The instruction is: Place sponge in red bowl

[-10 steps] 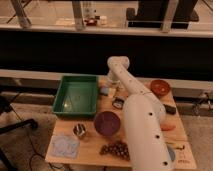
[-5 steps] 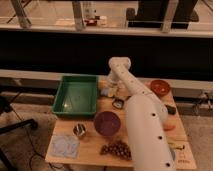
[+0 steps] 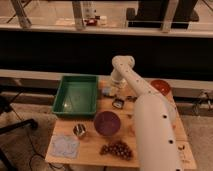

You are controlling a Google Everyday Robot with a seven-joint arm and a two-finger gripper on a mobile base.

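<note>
The sponge (image 3: 107, 91), a small light blue block, is in my gripper just right of the green tray. My gripper (image 3: 114, 88) hangs at the end of the white arm, holding the sponge. The red bowl (image 3: 161, 86) sits at the table's far right, partly hidden behind my arm, and is apart from the sponge.
A green tray (image 3: 76, 95) takes up the left back of the table (image 3: 95, 150). A dark purple bowl (image 3: 107, 123) stands in the middle. A small dark object (image 3: 118, 103), a metal cup (image 3: 79, 131), a pale-blue cloth (image 3: 65, 146) and grapes (image 3: 117, 149) lie nearer the front.
</note>
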